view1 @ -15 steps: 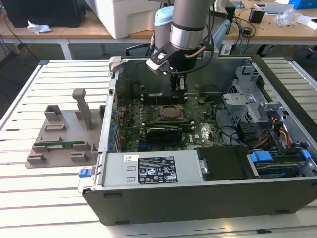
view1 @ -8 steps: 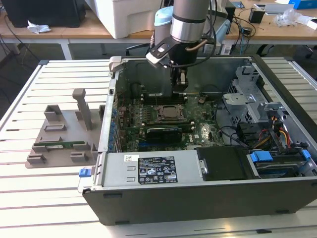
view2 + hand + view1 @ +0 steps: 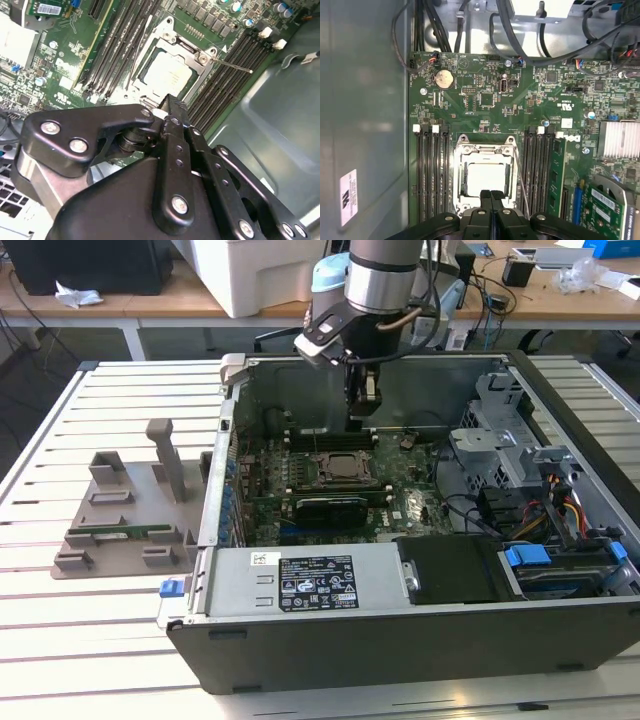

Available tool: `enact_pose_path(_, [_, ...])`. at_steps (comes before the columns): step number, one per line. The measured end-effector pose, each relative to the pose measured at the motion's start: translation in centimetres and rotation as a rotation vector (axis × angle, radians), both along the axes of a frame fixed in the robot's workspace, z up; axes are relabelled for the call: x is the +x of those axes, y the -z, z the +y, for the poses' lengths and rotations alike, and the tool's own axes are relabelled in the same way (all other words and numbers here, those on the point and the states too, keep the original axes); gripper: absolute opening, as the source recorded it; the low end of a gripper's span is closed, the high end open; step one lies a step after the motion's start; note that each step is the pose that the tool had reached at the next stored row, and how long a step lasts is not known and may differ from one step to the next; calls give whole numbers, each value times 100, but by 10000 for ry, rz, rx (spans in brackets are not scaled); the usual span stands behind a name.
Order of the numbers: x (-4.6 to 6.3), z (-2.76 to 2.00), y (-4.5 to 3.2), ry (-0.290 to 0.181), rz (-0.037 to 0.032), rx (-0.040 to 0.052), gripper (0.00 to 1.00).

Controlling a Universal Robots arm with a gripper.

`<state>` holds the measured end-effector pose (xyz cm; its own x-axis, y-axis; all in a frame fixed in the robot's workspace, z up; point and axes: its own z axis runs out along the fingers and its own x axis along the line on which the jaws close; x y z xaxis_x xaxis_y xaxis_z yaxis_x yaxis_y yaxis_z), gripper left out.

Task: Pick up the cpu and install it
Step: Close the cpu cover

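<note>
Differing views: the exterior view takes in the whole open computer case [image 3: 400, 640] on a slatted table [image 3: 60, 640], with a grey fixture [image 3: 130, 515] well apart from the socket, outside the case wall. Both wrist views look down on the socket [image 3: 482, 148] from close above.
First wrist view: adds a coin cell [image 3: 443, 78] and a finned heatsink [image 3: 620, 139], each set away from the socket on the green motherboard [image 3: 485, 100].
Second wrist view: adds the gripper's black linkage and its screws, seen from behind the fingers.
Count: one cpu, one socket, one gripper, one coin cell, one heatsink, one fixture; two banks of memory slots [image 3: 432, 175], one on each of two opposite sides of the socket.
Cpu [image 3: 487, 179]: lies flat inside the socket, silver top up, ringed by the socket's metal frame.
Wire levers [image 3: 520, 175]: two thin rods, one running just beside the socket, the other sticking out from its opposite side.
Gripper [image 3: 491, 196]: both fingers pressed together with no gap, nothing between them; the tips point at the near edge of the socket. In the exterior view they stand clear above it, apart from the cpu.
</note>
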<state>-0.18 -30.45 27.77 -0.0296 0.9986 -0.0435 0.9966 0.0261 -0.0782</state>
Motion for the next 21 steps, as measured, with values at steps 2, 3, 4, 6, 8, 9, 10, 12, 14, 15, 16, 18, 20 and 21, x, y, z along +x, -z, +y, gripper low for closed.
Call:
enact_pose_path(2, [0,0,-48,0,0,0,11])
enact_pose_path(3, [0,0,-106,0,1,0,11])
enact_pose_path(4, [0,0,-146,0,1,-1,11])
enact_pose_path(6, [0,0,-203,0,0,0,11])
enact_pose_path(8, [0,0,-249,0,1,0,11])
enact_pose_path(9, [0,0,-266,0,1,-1,11])
enact_pose_path(10, [0,0,-304,0,1,-1,11])
enact_pose_path(12, [0,0,-356,0,0,0,11])
enact_pose_path(14, [0,0,-379,-1,0,0,11])
enact_pose_path(15, [0,0,-389,0,0,1,11])
enact_pose_path(16, [0,0,-390,0,-1,1,11])
enact_pose_path(18, [0,0,-391,0,0,0,11])
enact_pose_path(20, [0,0,-392,0,0,0,11])
enact_pose_path(21, [0,0,-392,0,0,0,11])
